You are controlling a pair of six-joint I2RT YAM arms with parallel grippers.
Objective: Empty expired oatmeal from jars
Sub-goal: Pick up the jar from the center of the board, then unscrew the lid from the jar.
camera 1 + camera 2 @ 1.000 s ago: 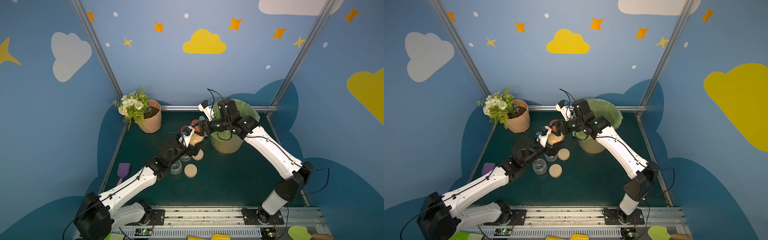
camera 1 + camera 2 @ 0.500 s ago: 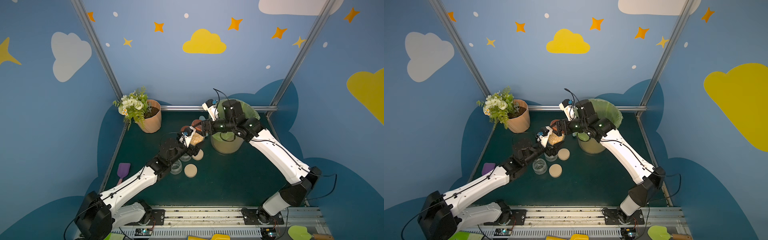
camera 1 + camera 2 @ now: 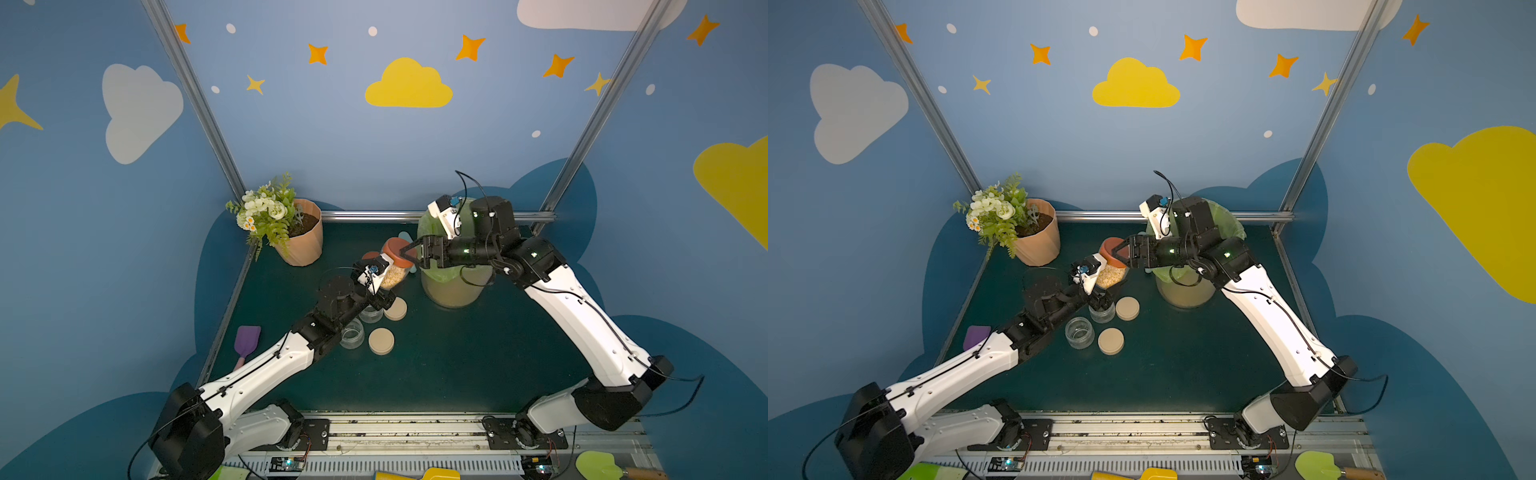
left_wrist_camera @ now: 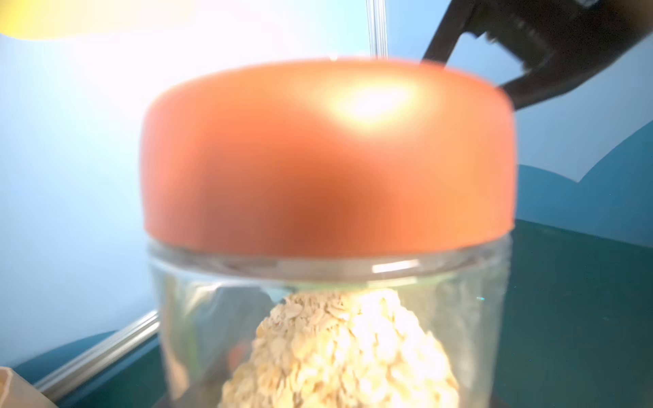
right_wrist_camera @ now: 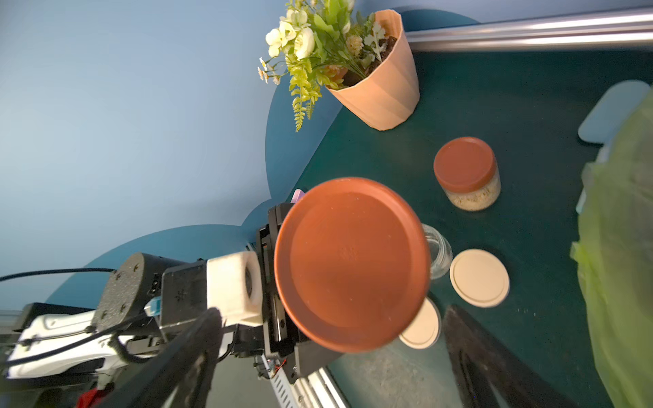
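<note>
Nearest me, a purple spatula [image 3: 247, 340] lies by the table's left edge, out of it all. Just past it stand two empty jars [image 3: 352, 333], mouths up, with two beige lids [image 3: 381, 340] flat on the table beside them (so half the job looks done). Above those, the left gripper [image 3: 386, 291] is clamped on a jar [image 3: 394, 270], holding it clear of the table and tipped so its red lid [image 4: 328, 159] faces the right arm. The oatmeal [image 4: 339, 353] is heaped inside the glass, and the lid is on. Right at that lid is the right gripper [image 3: 409, 252], jaws spread wide with nothing gripped. The left wrist view shows one finger just off the lid's edge, and I can't tell whether it touches. Behind, another full jar [image 5: 466, 173] stands capped on the table. The bin [image 3: 453, 291] with its green liner is to the right, and the flowerpot [image 3: 303, 241] is in the far left corner.

My read is that this is the unscrewing step for the third jar. Next, the right jaws need to centre on the lid, close on its rim and twist, while the left holds firm against the turn. Then the jar can go over the bin to be tipped.
</note>
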